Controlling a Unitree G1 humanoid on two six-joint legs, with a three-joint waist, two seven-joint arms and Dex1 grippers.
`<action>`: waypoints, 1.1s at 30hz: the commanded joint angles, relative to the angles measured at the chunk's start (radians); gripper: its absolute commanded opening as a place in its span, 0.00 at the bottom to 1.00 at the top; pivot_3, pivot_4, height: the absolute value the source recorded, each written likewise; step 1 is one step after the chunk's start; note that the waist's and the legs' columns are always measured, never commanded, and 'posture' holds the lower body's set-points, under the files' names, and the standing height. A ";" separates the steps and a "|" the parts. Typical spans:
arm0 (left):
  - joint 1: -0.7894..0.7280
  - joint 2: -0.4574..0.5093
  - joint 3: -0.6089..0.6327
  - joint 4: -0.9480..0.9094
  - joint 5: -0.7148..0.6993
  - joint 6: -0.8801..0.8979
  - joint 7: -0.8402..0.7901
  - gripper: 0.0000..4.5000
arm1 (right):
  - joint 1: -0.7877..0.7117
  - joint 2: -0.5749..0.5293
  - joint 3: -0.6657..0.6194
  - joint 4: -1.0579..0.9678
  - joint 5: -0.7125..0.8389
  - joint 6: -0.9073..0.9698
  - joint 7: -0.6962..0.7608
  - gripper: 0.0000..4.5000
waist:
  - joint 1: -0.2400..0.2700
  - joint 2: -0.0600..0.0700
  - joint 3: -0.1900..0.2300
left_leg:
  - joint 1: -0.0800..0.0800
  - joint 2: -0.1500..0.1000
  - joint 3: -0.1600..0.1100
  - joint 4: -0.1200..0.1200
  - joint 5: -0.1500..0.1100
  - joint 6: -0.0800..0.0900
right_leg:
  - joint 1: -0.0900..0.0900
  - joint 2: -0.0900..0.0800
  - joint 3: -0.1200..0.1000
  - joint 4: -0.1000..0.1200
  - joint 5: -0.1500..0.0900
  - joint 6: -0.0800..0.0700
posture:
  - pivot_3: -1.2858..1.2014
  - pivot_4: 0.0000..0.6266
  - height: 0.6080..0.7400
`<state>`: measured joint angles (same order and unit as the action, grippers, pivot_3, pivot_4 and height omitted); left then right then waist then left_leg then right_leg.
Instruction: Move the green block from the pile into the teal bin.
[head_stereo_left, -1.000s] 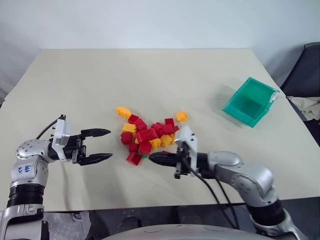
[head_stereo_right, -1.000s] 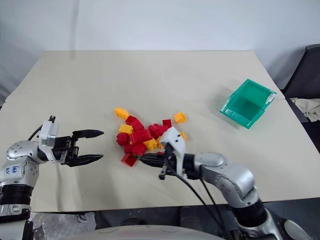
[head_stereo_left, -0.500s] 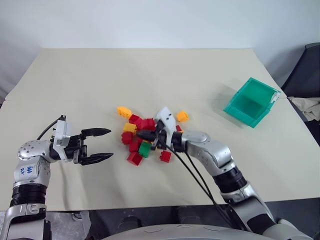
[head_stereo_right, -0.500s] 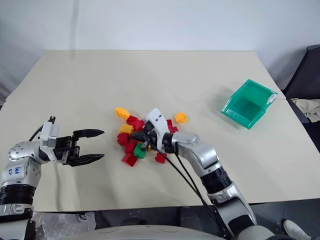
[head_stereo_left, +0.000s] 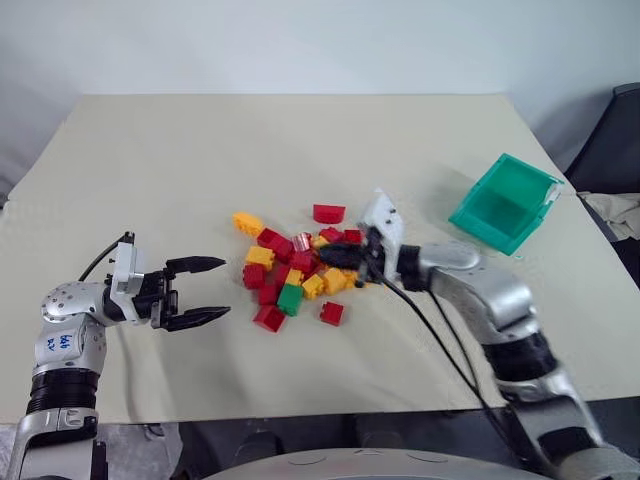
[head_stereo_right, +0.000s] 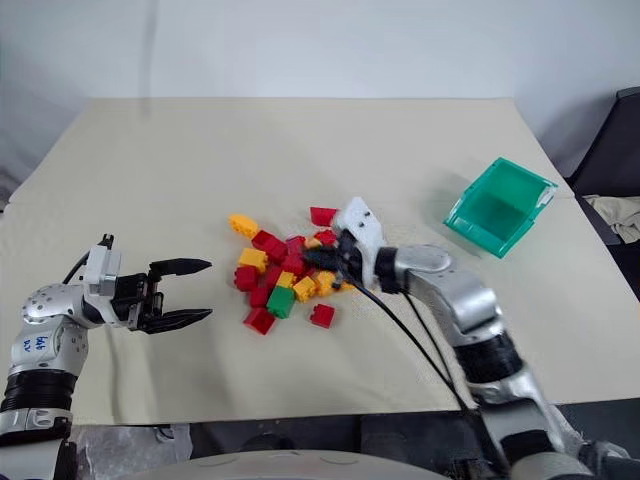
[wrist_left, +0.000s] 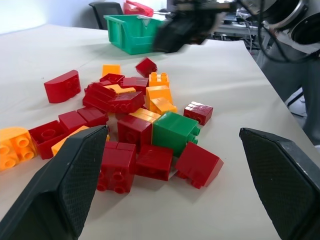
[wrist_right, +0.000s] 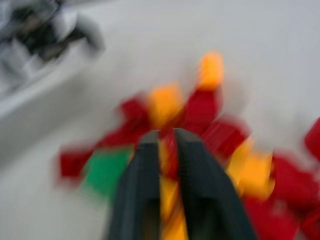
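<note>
The green block (head_stereo_left: 290, 298) lies on the table at the near edge of the pile (head_stereo_left: 295, 262) of red and yellow-orange bricks, uncovered and touching red bricks. My right gripper (head_stereo_left: 326, 255) hovers over the pile's right side, pointing left, its fingers (wrist_right: 142, 165) parted by a narrow gap with nothing held. My left gripper (head_stereo_left: 222, 288) stands open, level, to the left of the pile and apart from it, facing the green block (wrist_left: 172, 132). The teal bin (head_stereo_left: 503, 200) sits tilted at the far right of the table.
One red brick (head_stereo_left: 328, 212) lies alone beyond the pile and another (head_stereo_left: 331, 312) just in front of it. A dark chair (head_stereo_left: 612, 140) and a cloth (head_stereo_left: 612, 212) stand past the table's right edge. Bare tabletop lies between the pile and the bin.
My right gripper swept from the pile's near side up through it to its right side, scattering bricks and uncovering the green block. Its fingers have parted slightly. The left gripper stayed put.
</note>
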<state>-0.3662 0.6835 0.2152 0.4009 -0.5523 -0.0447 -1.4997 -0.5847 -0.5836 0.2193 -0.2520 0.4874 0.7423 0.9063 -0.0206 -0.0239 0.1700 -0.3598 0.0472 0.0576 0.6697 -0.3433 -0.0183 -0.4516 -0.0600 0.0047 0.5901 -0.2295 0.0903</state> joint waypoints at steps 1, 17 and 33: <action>-0.009 0.008 0.006 -0.005 -0.006 -0.013 -0.038 1.00 | 0.025 -0.135 -0.079 -0.118 0.056 0.038 0.099 0.44 | 0.001 0.000 0.000 | 0.000 0.000 0.000 0.000 0.000 0.000 | 0.000 0.000 0.000 0.000 0.000 0.000 | 0.52 0.24 1.00; -0.009 0.006 0.008 0.013 -0.005 -0.037 -0.038 1.00 | -0.101 -0.183 0.100 -0.282 0.013 0.253 0.011 0.99 | -0.014 0.000 0.000 | 0.003 0.001 0.003 0.002 0.000 0.000 | 0.000 0.002 0.003 0.001 0.000 0.000 | 0.52 0.24 1.00; 0.048 -0.003 0.033 -0.048 -0.017 -0.042 -0.005 1.00 | -0.460 0.202 0.507 0.219 -0.231 0.354 -0.062 0.99 | -0.009 -0.001 -0.001 | -0.011 0.000 0.003 0.013 0.000 0.001 | -0.013 0.000 0.001 0.013 0.000 -0.001 | 0.52 0.24 1.00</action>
<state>-0.3283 0.6716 0.2212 0.3927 -0.5510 -0.0774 -1.4992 -1.0474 -0.3943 0.6832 -0.0732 0.2787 1.0797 0.8347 -0.0291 -0.0245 0.1694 -0.3702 0.0477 0.0603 0.6829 -0.3436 -0.0178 -0.4647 -0.0598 0.0058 0.6034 -0.2299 0.0895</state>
